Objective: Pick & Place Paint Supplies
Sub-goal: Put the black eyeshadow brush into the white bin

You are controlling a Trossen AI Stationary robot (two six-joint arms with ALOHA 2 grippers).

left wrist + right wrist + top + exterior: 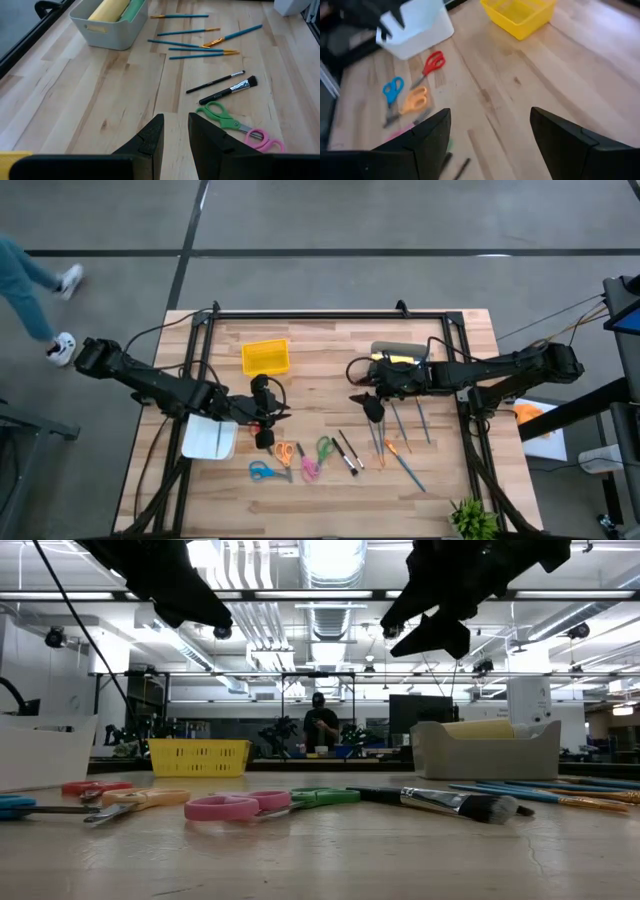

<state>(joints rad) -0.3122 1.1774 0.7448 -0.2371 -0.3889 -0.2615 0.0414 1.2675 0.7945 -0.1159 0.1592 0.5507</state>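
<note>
High view. The left claw (264, 418) hung over the left half of the wooden surface (320, 340), just beside a white bin (209, 438); its fingers stood slightly apart and held nothing. The right claw (372, 402) hung by the far ends of a fan of teal brushes (405, 425), fingers wide apart and empty, probably set to pick one up. A grey bin (400, 352) sat at the far right and a yellow basket (265, 357) at far left. Scissors (290, 458) in several colours lay in a row along the near edge.

Low view. Both arms hung above the surface, touching nothing. A black brush (450, 802) lay at right, pink scissors (240, 806) at centre.

Left wrist view. The left claw's fingers (152, 142) showed a narrow empty gap. Ahead lay the teal brushes (200, 45), two black brushes (222, 87), and the grey bin (107, 32) already holding a yellow bottle (108, 10) and a green bottle (132, 9).

Right wrist view. The right claw's fingers (427, 137) stood widely spread over bare wood; beyond were the red scissors (432, 64) and the yellow basket (520, 17).
</note>
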